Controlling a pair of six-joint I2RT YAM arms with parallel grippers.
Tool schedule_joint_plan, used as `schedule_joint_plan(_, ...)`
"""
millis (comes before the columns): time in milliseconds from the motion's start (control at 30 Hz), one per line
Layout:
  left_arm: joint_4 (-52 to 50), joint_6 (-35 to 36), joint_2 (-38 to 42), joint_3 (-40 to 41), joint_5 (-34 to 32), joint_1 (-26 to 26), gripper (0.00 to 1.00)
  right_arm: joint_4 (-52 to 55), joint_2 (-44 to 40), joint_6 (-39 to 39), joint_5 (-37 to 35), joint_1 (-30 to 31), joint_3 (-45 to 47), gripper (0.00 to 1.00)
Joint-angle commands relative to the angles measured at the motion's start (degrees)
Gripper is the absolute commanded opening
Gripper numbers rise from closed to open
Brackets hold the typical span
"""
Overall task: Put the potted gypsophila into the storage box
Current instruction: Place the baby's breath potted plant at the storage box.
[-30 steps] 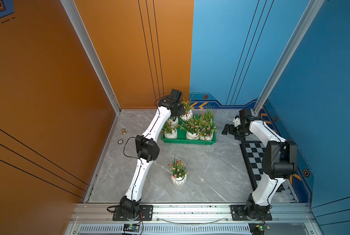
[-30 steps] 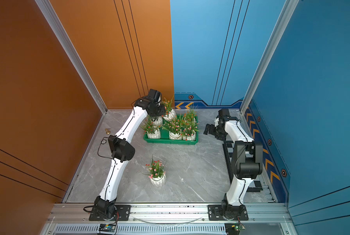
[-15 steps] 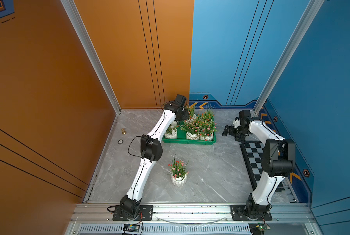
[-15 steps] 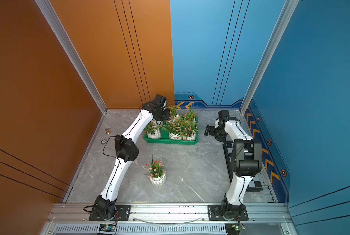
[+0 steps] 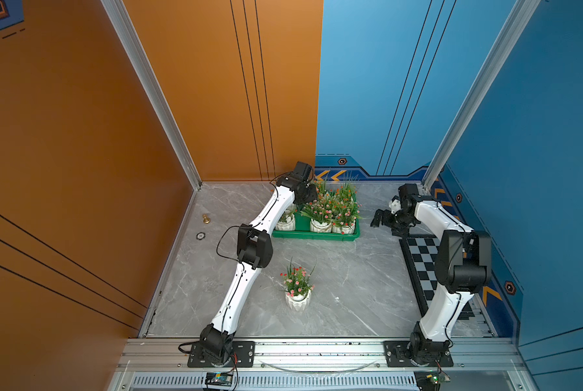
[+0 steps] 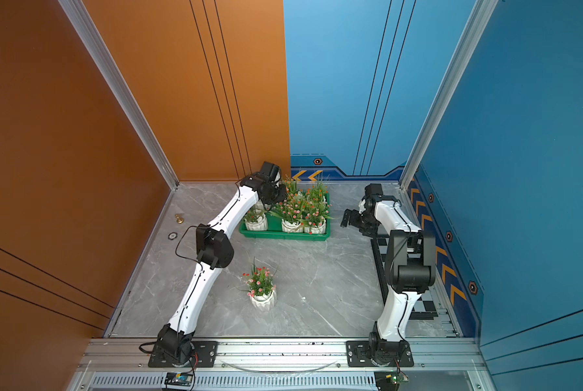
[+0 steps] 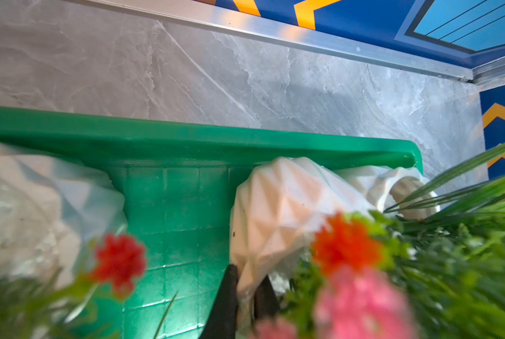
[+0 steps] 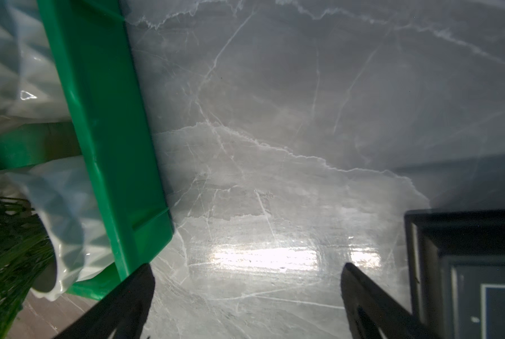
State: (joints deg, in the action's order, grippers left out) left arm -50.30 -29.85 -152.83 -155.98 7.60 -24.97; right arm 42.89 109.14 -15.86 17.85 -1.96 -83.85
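The left pincer [image 7: 244, 289] is pinching the rim of a white pot [image 7: 277, 211] of gypsophila. This pot is inside the storage box [image 7: 169, 138], just in front of the box's far rim. I judge that the placing step is almost done, but I cannot tell if the pot rests on the box floor. The right pincer [image 8: 248, 271] is spread wide and empty, above the desk [image 8: 274, 117] just beside the box. One last pot [image 5: 298, 299] stands on the desk, well apart from both pincers. Next, the left pincer should release, rise clear of the flowers, and go to that pot.
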Motion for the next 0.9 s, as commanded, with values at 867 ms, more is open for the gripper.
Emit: schedule_joint_plan(867,3.89,-0.28,-0.89,2.07,0.94,-1.03,0.28,1.49,1.88,1.00,0.75,-0.50,-0.22,1.00)
